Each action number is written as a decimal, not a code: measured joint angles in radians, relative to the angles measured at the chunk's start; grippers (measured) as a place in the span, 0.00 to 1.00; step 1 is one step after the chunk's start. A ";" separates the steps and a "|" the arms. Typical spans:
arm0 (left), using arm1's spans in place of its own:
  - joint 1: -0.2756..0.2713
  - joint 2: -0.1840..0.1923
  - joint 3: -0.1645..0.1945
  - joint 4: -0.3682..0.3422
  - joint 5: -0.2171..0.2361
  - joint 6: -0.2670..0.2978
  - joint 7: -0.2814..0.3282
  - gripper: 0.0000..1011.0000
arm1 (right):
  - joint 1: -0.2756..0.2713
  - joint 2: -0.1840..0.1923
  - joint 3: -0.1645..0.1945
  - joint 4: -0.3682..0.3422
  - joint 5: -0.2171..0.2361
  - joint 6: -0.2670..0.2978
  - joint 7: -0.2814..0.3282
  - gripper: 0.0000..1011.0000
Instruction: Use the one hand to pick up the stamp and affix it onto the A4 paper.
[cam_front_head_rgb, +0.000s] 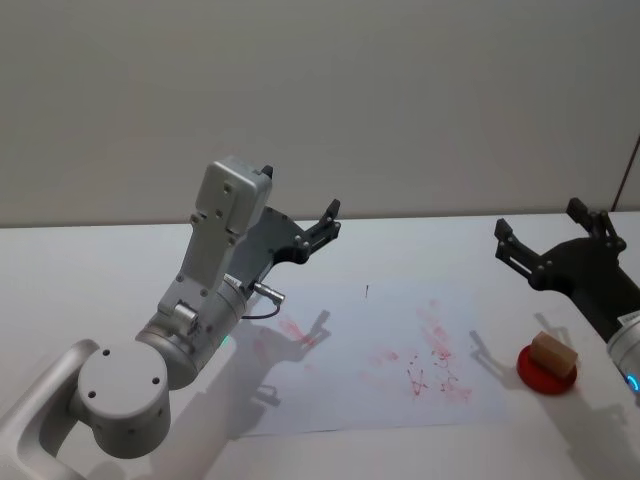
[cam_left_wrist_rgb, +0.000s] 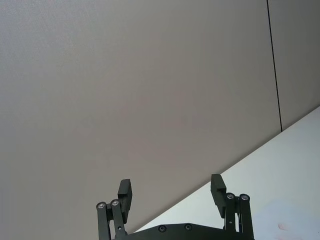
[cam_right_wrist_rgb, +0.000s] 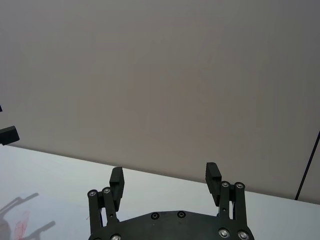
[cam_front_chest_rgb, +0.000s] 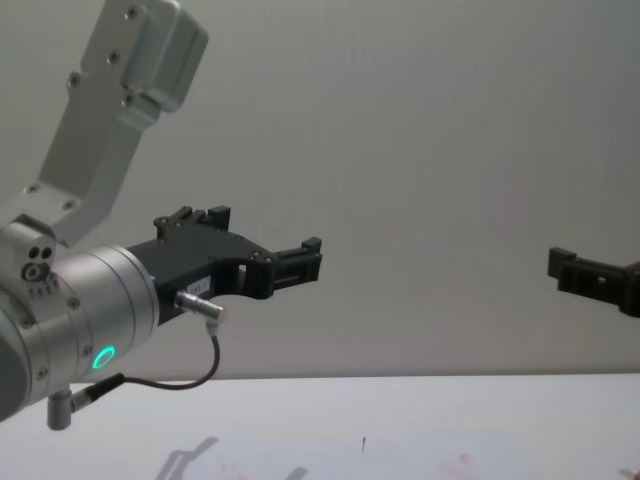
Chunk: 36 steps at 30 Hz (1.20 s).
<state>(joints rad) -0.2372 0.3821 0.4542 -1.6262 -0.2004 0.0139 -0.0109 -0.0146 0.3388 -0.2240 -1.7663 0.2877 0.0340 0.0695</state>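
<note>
The stamp (cam_front_head_rgb: 552, 352), a small light-brown wooden block, rests on a round red pad (cam_front_head_rgb: 545, 376) at the table's right. The A4 paper (cam_front_head_rgb: 340, 385) lies flat in the middle of the table, with reddish-pink marks and a tiny dark tick near its far edge. My right gripper (cam_front_head_rgb: 540, 222) hangs open in the air above and behind the stamp, apart from it, its jaws wide and holding nothing (cam_right_wrist_rgb: 164, 173). My left gripper (cam_front_head_rgb: 328, 225) is raised over the paper's far left part, also open and holding nothing (cam_left_wrist_rgb: 170, 185).
The white table (cam_front_head_rgb: 100, 270) runs back to a plain grey wall. My left arm's large silver joints (cam_front_head_rgb: 160, 360) stand over the table's near left. A dark seam (cam_right_wrist_rgb: 307, 167) runs down the wall at the far right.
</note>
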 joint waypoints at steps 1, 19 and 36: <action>0.000 0.000 0.000 0.000 0.000 0.000 0.000 0.99 | 0.000 0.001 0.001 0.001 0.001 0.000 0.001 0.99; 0.000 0.000 0.000 0.000 0.000 0.000 0.000 0.99 | -0.018 0.080 0.062 0.043 0.069 0.042 0.073 0.99; 0.000 0.000 0.000 0.000 0.000 0.000 0.000 0.99 | -0.064 0.141 0.078 0.045 0.077 0.151 0.188 0.99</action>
<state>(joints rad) -0.2372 0.3821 0.4542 -1.6262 -0.2004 0.0139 -0.0109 -0.0785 0.4799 -0.1459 -1.7213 0.3647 0.1847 0.2570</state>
